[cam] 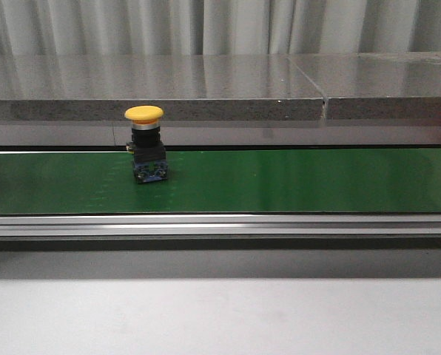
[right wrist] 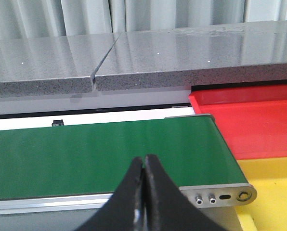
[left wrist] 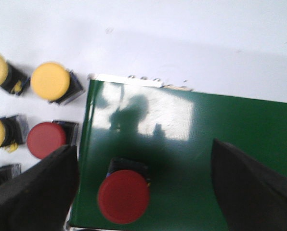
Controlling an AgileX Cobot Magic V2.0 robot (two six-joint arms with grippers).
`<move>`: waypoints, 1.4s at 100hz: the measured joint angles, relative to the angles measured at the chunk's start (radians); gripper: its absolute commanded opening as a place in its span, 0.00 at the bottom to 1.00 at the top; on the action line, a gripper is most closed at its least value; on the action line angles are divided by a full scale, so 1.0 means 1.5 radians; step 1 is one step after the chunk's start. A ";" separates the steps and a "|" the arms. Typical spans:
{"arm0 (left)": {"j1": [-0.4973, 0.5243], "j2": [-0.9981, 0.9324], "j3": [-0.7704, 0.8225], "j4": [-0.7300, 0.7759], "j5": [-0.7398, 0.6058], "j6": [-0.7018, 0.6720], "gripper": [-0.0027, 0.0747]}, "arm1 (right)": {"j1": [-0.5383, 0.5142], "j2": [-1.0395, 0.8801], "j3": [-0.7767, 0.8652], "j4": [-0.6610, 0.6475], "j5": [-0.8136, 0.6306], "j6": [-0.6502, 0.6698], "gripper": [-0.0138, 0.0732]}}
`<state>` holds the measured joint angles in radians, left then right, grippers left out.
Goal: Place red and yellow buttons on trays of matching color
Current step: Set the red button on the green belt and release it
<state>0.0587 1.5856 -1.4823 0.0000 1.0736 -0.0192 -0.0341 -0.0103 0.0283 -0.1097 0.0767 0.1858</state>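
Jaws: our left gripper (left wrist: 142,190) spread wide around red button (left wrist: 123,196) on green belt (left wrist: 220,125); right gripper (right wrist: 144,168) clenched empty. We centre on cap, then close.

A yellow button (cam: 144,113) with a mushroom cap on a black body is seen upright on the green belt (cam: 294,181). A red button (left wrist: 123,196) is seen on the belt's end, with more yellow and red buttons (left wrist: 50,81) beside it. A red tray (right wrist: 252,120) and a yellow tray (right wrist: 273,192) are placed side by side at the belt's other end.
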 measured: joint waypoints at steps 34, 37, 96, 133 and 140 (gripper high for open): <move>-0.104 -0.149 0.052 -0.006 -0.066 0.036 0.01 | 0.000 0.000 0.000 0.000 0.000 0.000 0.08; -0.110 -0.160 0.063 -0.006 -0.068 0.038 0.01 | 0.000 0.000 0.000 0.000 0.000 0.000 0.08; -0.179 -0.512 0.380 -0.038 -0.195 0.061 0.01 | 0.000 0.000 0.000 0.000 0.000 0.000 0.08; -0.180 -0.780 0.526 -0.060 -0.177 0.061 0.01 | 0.000 0.000 0.000 0.000 0.000 0.000 0.08; -0.180 -0.830 0.546 -0.062 -0.168 0.061 0.01 | 0.000 0.000 0.000 0.000 0.000 0.000 0.08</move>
<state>-0.2119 0.3413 -0.6635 -0.0923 0.8215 0.0716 -0.0341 -0.0103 0.0283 -0.1097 0.0767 0.1858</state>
